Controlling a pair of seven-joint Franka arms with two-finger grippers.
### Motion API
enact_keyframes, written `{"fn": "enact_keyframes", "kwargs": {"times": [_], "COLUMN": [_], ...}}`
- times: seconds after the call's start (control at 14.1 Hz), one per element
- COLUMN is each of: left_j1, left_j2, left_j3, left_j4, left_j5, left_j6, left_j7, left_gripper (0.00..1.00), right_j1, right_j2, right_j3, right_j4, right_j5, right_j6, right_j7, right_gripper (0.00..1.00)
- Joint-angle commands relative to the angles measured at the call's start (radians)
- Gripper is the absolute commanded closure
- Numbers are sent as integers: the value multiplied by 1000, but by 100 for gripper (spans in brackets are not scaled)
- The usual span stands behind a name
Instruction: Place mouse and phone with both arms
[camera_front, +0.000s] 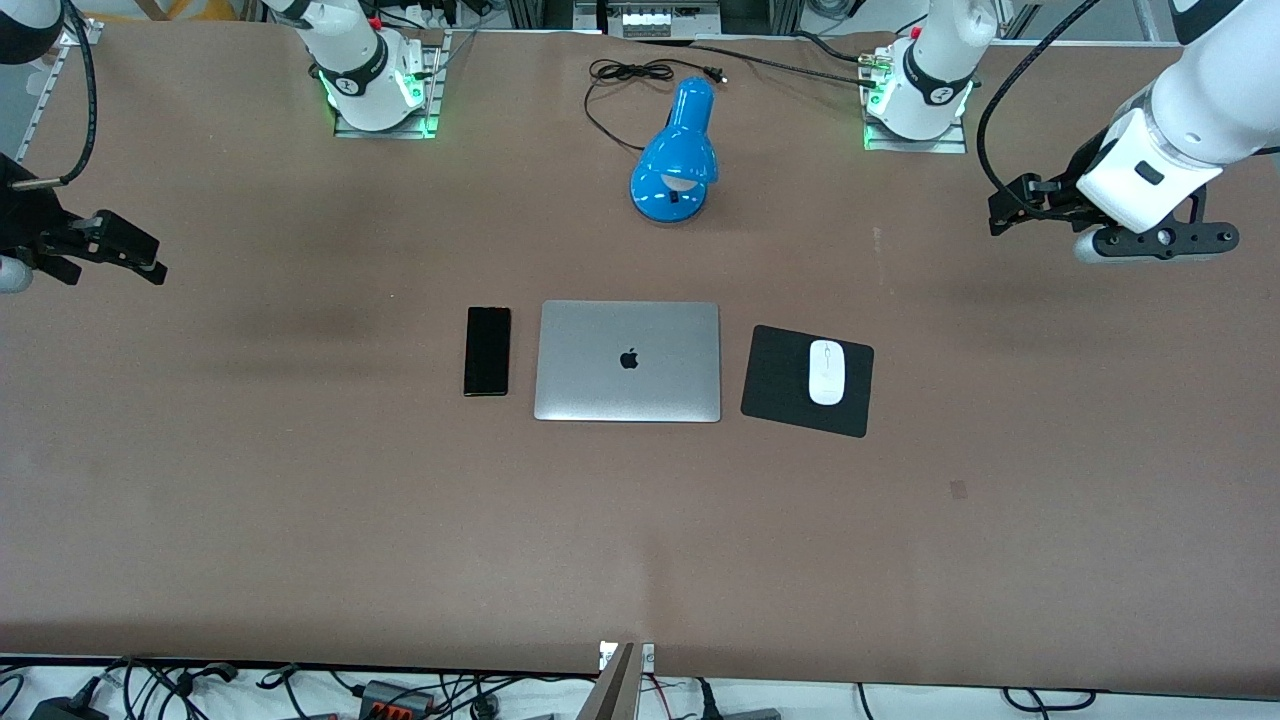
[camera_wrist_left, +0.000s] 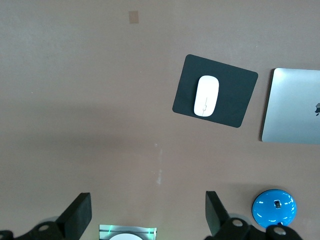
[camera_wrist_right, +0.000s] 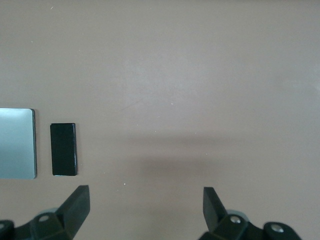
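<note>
We find the left gripper raised over bare table at the left arm's end, its fingers spread wide and holding nothing. The right gripper hangs over bare table at the right arm's end, likewise spread wide with empty fingers. Both arms wait, well apart from the objects.

At mid-table we record a closed silver laptop lying flat. The phone lies flat just beside it, toward the right arm's end, apart from it by a narrow gap. A black mouse pad lies slightly skewed beside the laptop toward the left arm's end. The mouse rests on this pad. A blue desk lamp stands farther from the front camera than the laptop, with its black cord on the table.
</note>
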Motion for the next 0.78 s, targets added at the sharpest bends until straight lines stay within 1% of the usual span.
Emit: {"fn": "enact_keyframes", "kwargs": {"times": [0.0,0.28,0.5,0.71], "left_j1": [3,3,3,3], "left_j2": [10,10,10,10], "left_j3": [1,1,1,1], "left_j4": [23,23,23,23], "left_j5": [3,3,3,3], "left_j6": [-22,-24,-24,-24], "left_j7": [3,5,5,5], "left_gripper": [0,0,0,0], "right_j1": [1,-2,-47,-50], "right_j2": [-13,-13,-11,-14], "right_j3": [-3,-2,33,33], "right_j4": [-8,-8,-8,-8], "right_j5": [-4,-4,-1,2], "right_j6": [-16,-14,-10,-8], "right_j7": [-16,-16,-16,-16], "right_gripper": [0,0,0,0]}}
